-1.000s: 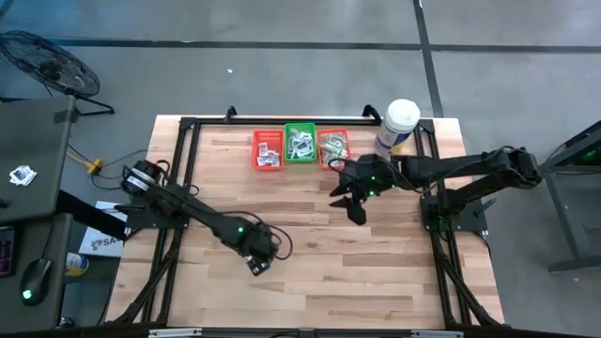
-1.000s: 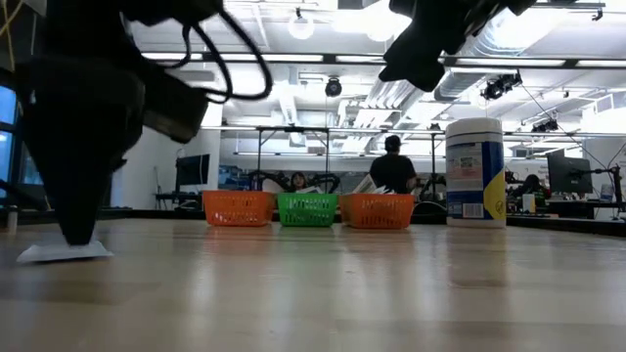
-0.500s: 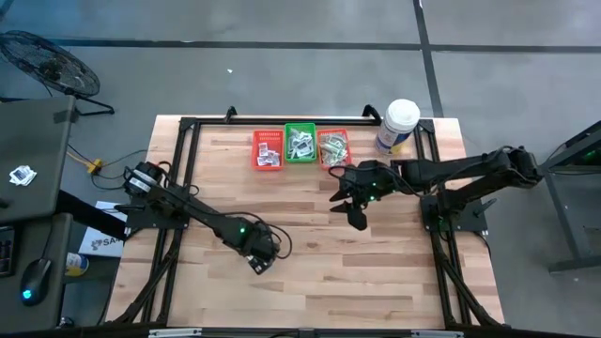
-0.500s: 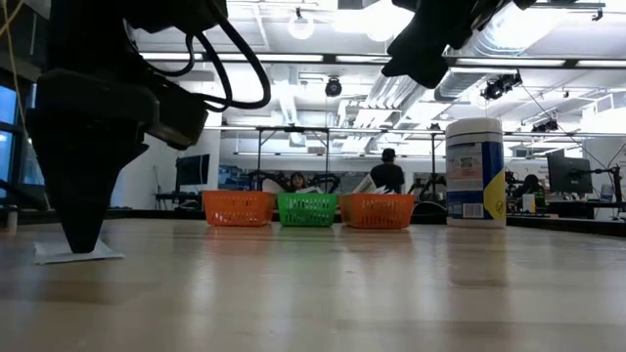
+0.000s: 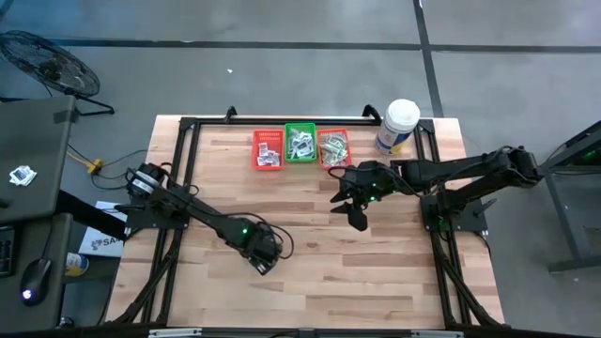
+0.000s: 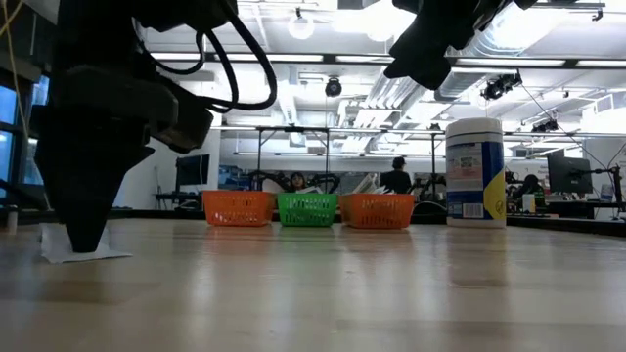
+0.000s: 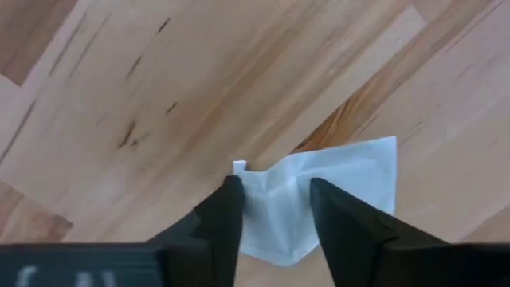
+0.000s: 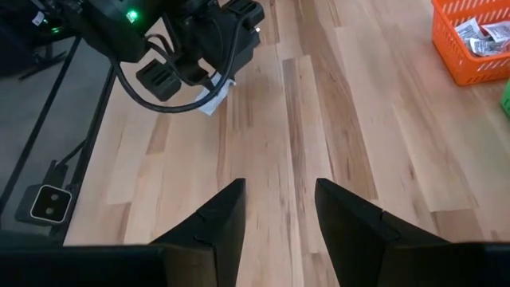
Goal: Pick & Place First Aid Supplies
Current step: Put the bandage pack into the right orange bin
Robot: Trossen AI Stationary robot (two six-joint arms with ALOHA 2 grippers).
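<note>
One white paper packet [image 7: 351,175] lies on the wooden table near its left front; it also shows in the low view [image 6: 98,256] and the right wrist view [image 8: 211,100]. My left gripper [image 7: 275,195] points straight down on it [image 5: 263,263], closing on the packet. My right gripper [image 8: 279,199] hangs open above the table's middle right [image 5: 357,218], slanting down, with nothing between its fingers. More packets fill three small baskets at the far edge. My left gripper comes from above, fingers [image 7: 227,211] pointing down, and starts to pinch the packet's near part [image 7: 275,187] between its two fingertips. The paper buckles up between them. The rest of the packet lies on the table, with one corner [image 7: 239,166] raised.
A red basket [image 5: 268,150], a green basket [image 5: 300,143] and an orange basket [image 5: 333,147] stand in a row at the far edge. A big white tub with a blue label [image 5: 397,127] stands to their right. A black frame [image 5: 188,127] borders the table.
My left gripper has come down a little onto the packet and turned slightly about its own axis. The packet, flat a second ago, now has one edge lifted off the table.
</note>
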